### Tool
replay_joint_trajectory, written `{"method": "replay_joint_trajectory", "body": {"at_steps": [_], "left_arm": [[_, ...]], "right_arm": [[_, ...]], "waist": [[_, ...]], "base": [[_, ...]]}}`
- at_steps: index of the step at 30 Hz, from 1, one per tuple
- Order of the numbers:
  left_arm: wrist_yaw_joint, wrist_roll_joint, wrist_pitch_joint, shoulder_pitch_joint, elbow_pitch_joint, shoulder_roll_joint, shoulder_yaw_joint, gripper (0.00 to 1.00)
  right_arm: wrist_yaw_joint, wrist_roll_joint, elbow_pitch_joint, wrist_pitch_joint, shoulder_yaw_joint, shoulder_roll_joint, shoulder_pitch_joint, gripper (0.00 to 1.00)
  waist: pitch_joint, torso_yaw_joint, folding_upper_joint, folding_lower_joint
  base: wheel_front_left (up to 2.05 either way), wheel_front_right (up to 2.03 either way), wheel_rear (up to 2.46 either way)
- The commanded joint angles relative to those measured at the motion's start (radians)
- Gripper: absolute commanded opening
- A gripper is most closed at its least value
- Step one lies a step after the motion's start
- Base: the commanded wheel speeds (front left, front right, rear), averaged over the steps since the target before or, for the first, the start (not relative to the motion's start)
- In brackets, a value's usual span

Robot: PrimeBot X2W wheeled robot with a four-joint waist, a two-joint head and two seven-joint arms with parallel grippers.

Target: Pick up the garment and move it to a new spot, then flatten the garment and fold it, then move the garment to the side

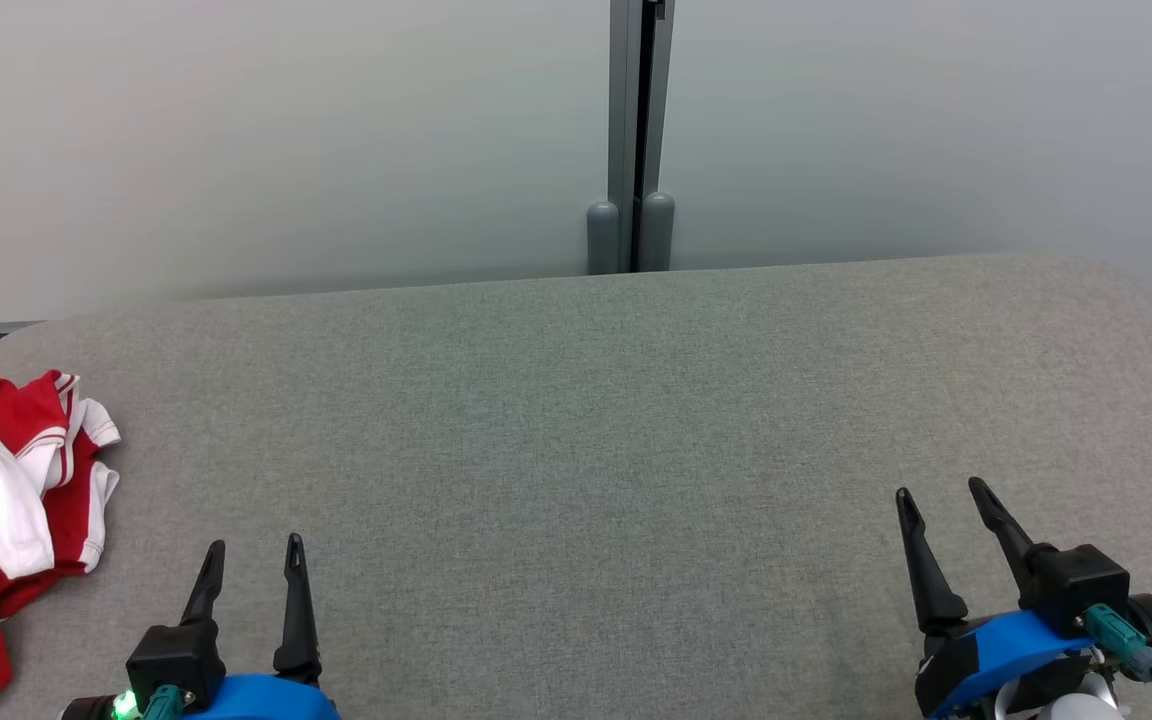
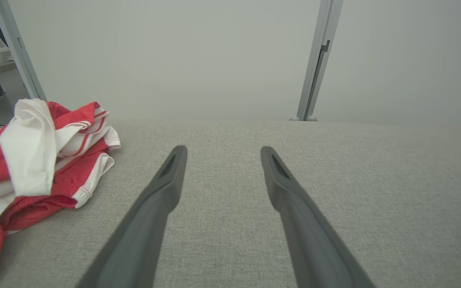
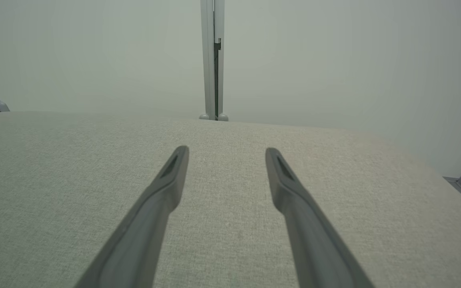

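At the left end of the tabletop lies the garment, a crumpled heap of soft red and white cloth. Its folds overlap loosely. A broad white panel drapes over red fabric, and white cuffs or hems edged with thin red stripes poke out toward the middle of the tabletop. The heap runs past the left border of the head view, so its full outline cannot be made out. The tabletop is covered in a grey woven textile with a fine, even grain, and its far corners are rounded. Behind it stands a smooth pale wall, split by a slim grey metal post with two rounded feet at its base.

The left end effector sits at the near edge, its two long, dark, tapering fingers spread apart with bare tabletop between them and nothing held. In the left wrist view the garment lies to the left of the left end effector, near it but not touching. The right end effector is at the near right, well apart from the garment. In the right wrist view the right end effector also has its fingers spread wide over plain grey cloth.
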Motion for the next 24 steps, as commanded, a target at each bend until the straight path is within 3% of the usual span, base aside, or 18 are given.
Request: {"method": "replay_joint_trajectory", "body": {"at_steps": [1, 9, 24], "left_arm": [[-0.003, 0.023, -0.008, 0.008, 0.002, 0.006, 0.002, 1.00], [-0.004, 0.076, -0.021, 0.008, 0.013, 0.003, -0.005, 1.00], [-0.004, 0.040, -0.021, 0.009, 0.031, -0.006, 0.029, 1.00]], "right_arm": [[0.000, -0.024, -0.002, -0.009, -0.001, -0.006, 0.007, 1.00], [0.000, -0.065, 0.001, -0.023, -0.001, 0.006, 0.003, 1.00], [0.000, -0.037, -0.011, -0.022, -0.013, 0.032, -0.003, 1.00]], "waist": [[0.000, -0.001, 0.0000, 0.0000], [0.000, -0.005, 0.0000, 0.0000], [0.000, 0.001, 0.0000, 0.0000]], "base": [[0.00, 0.00, 0.00], [0.00, 0.00, 0.00], [0.00, 0.00, 0.00]]}}
